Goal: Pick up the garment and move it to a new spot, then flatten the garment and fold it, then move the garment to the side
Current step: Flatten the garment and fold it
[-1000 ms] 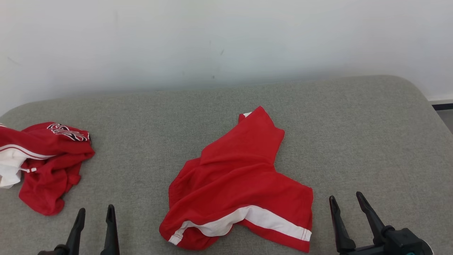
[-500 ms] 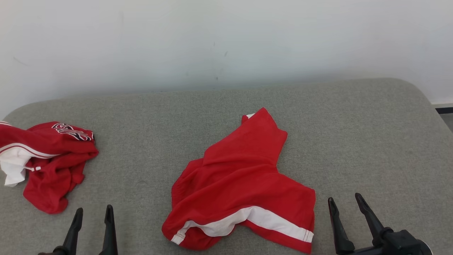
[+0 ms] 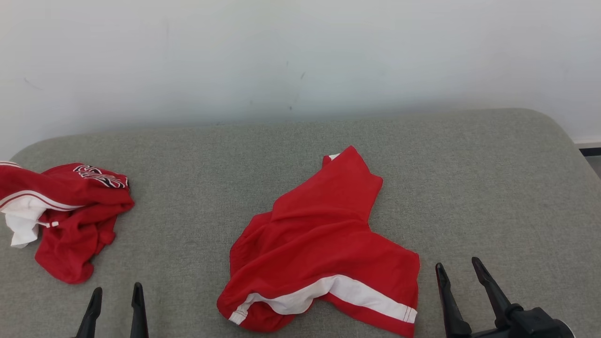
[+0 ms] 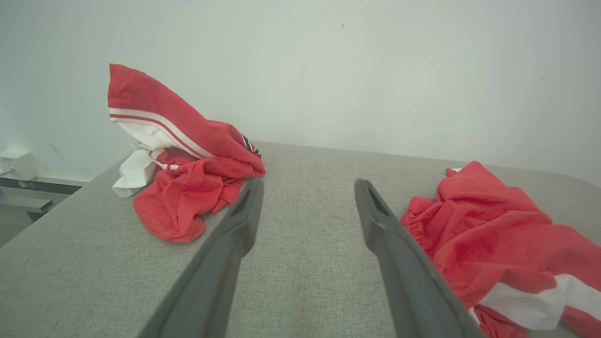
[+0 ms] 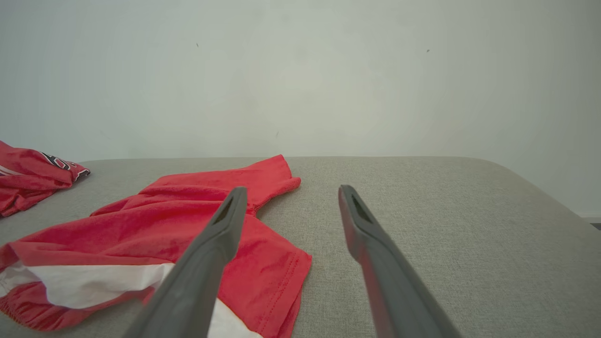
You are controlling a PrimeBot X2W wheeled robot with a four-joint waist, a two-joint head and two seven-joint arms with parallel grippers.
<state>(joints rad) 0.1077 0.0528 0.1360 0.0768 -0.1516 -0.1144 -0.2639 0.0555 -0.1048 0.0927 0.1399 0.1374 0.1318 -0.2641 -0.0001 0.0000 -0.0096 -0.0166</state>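
Note:
A red garment with a white stripe (image 3: 324, 244) lies rumpled in the middle of the grey padded surface (image 3: 469, 188); it also shows at the right of the left wrist view (image 4: 493, 239) and at the left of the right wrist view (image 5: 155, 230). My left gripper (image 3: 116, 293) stands open at the lower left, well to the left of the garment, nothing between its fingers (image 4: 244, 211). At the lower right my right gripper (image 3: 459, 270) is open too, just off the garment's right hem; its fingers (image 5: 357, 216) hold nothing.
A second crumpled red and white garment (image 3: 65, 211) lies at the far left edge, seen heaped up in the left wrist view (image 4: 183, 164). A pale wall (image 3: 300, 56) runs behind the surface. The surface's right edge rounds off towards the floor (image 3: 592, 157).
The head view has shifted, so everything sits a little lower and further right. The left gripper's fingers have dropped lower in the picture. Neither garment has moved on the surface.

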